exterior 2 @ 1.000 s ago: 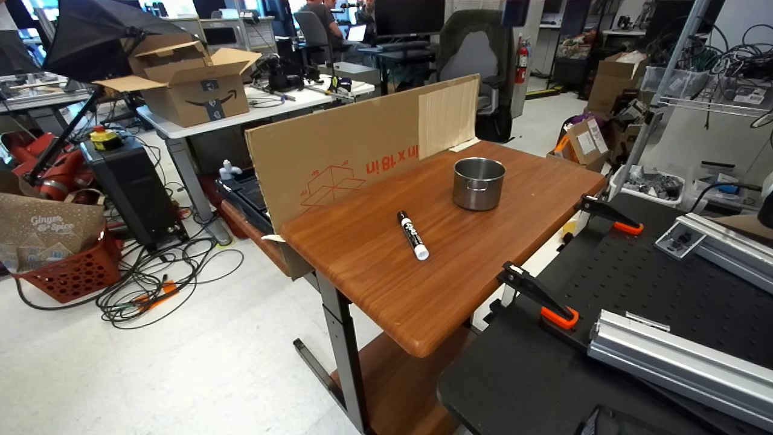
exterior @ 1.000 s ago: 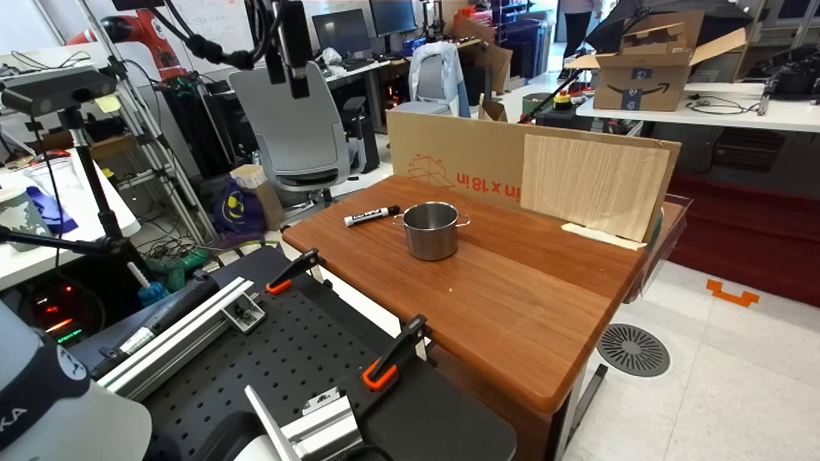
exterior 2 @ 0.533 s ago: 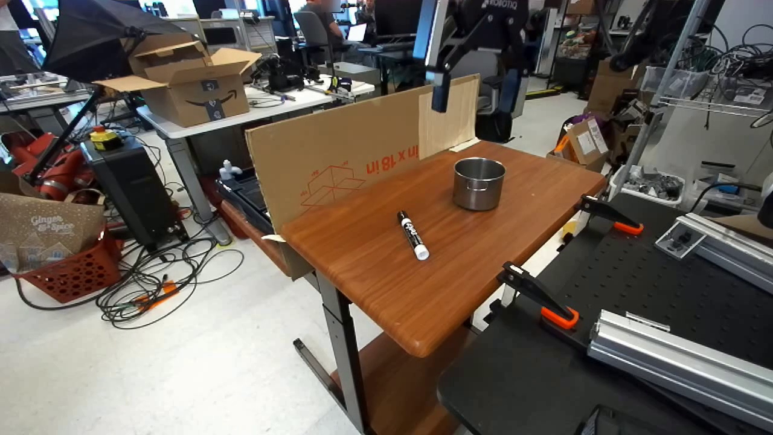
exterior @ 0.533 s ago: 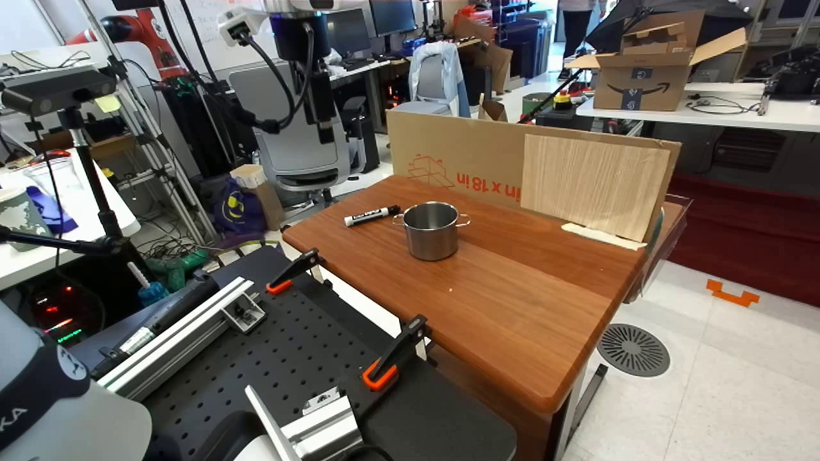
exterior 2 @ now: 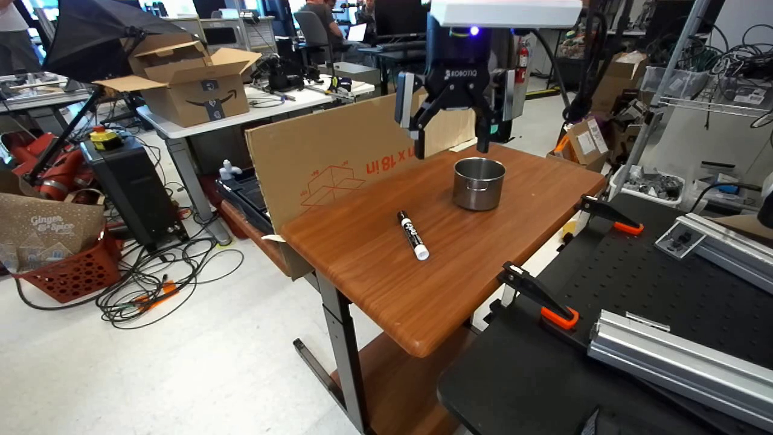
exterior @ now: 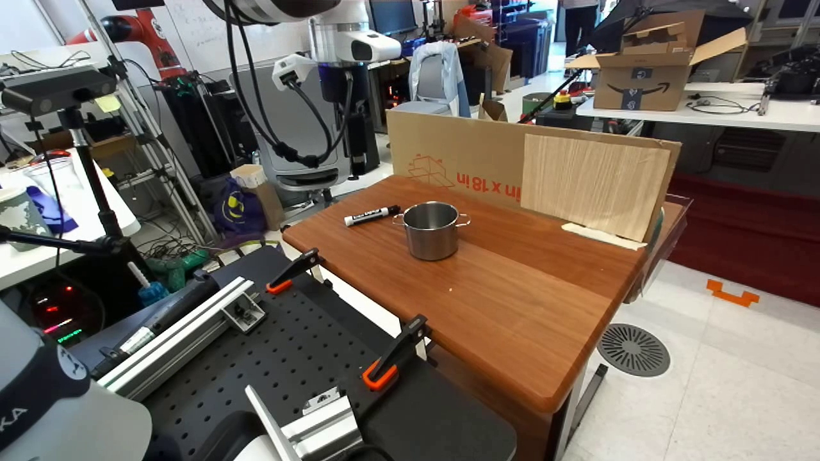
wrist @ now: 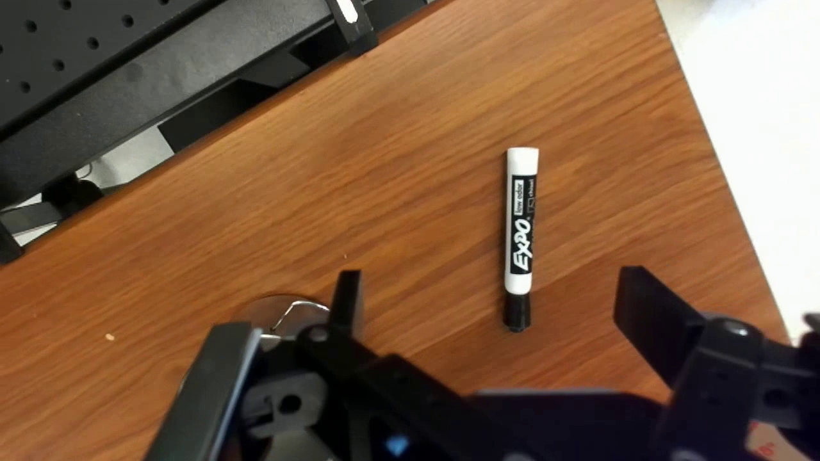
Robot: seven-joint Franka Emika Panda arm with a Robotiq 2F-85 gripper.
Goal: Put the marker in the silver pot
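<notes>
The marker, white with a black label and black cap, lies flat on the brown table in both exterior views (exterior: 371, 216) (exterior 2: 413, 236). The silver pot stands upright beside it in both exterior views (exterior: 432, 240) (exterior 2: 477, 188). My gripper (exterior 2: 451, 147) is open and empty, fingers pointing down, above the table's height. In the wrist view, the marker (wrist: 521, 237) lies below, with its black cap between the two spread fingertips (wrist: 490, 274), not touched. There the pot (wrist: 256, 312) is mostly hidden behind the finger at the left of the picture.
A cardboard panel (exterior 2: 326, 157) stands along one long edge of the table (exterior 2: 362, 260). Black clamps with orange ends (exterior: 394, 355) (exterior: 295, 272) hold the opposite edge beside a black perforated board (exterior: 288, 346). A grey chair (exterior: 282, 121) stands behind the arm.
The gripper has come down and into view, moving towards the table, with its fingers spread. The marker and the pot have not moved.
</notes>
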